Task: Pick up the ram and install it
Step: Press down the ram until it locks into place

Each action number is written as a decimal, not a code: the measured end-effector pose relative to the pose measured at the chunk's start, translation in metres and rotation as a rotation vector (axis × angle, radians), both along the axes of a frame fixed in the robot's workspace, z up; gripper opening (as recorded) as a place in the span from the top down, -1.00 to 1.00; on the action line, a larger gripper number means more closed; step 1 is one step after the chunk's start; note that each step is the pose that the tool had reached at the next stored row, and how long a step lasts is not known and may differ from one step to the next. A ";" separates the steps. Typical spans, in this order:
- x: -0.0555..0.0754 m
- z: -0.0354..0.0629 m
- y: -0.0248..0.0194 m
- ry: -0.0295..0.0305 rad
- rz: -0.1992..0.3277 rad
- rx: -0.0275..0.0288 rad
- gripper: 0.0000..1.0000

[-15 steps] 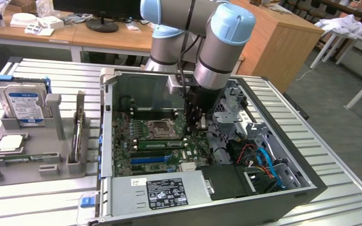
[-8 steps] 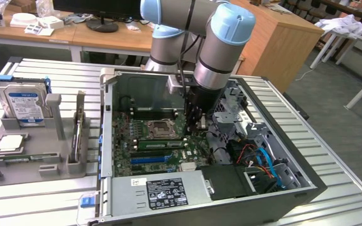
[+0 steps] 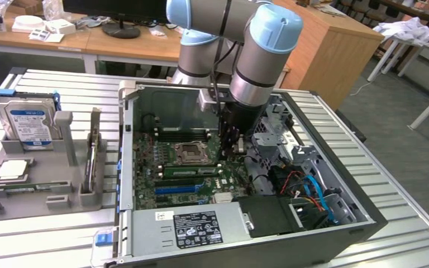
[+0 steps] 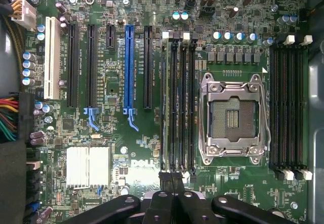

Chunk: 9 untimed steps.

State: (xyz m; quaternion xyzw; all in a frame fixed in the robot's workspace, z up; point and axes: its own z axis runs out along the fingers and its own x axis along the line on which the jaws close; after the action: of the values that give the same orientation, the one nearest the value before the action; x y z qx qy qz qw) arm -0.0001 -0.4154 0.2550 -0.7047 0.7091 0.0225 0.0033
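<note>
Exterior view: arm (image 3: 263, 53) reaching down into the open computer case (image 3: 348, 223), claw (image 3: 233, 146) low over the green motherboard (image 3: 171, 176), just beside the processor socket (image 3: 190, 152) on the exterior view's right. Claw pressed together. A hard drive (image 3: 28, 120) with a blue label standing upright in a grey holder (image 3: 51, 184) on the slatted table (image 3: 36, 234), at the exterior view's left of the case. Power supply (image 3: 192, 223) with a black sticker at the near edge of the case.

Wrist view: looking straight down on the motherboard (image 4: 101, 128). Black claw fingers (image 4: 169, 201) closed together, right at the end of a bank of black memory slots (image 4: 183, 102) next to the processor socket (image 4: 233, 115). A ram stick (image 4: 165, 102) sitting edge-up in the outermost slot of that bank, in line with the fingers; it is not pinched. A second bank of memory slots (image 4: 289, 105) beyond the socket, a blue slot (image 4: 129, 67) and a silver heat sink (image 4: 87, 166) elsewhere on the board.
</note>
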 end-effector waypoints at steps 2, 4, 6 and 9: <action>0.000 0.0000 0.0000 -0.0001 0.000 0.0000 0.79; -0.004 0.0000 0.0000 -0.0001 0.000 -0.0001 0.79; -0.008 0.0000 0.0000 -0.0003 0.000 -0.0001 0.79; -0.015 -0.0001 0.0001 -0.0008 0.000 0.0002 0.79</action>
State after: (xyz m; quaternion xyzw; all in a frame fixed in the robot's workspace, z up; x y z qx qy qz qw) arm -0.0153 -0.4153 0.2549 -0.7047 0.7091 0.0223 0.0037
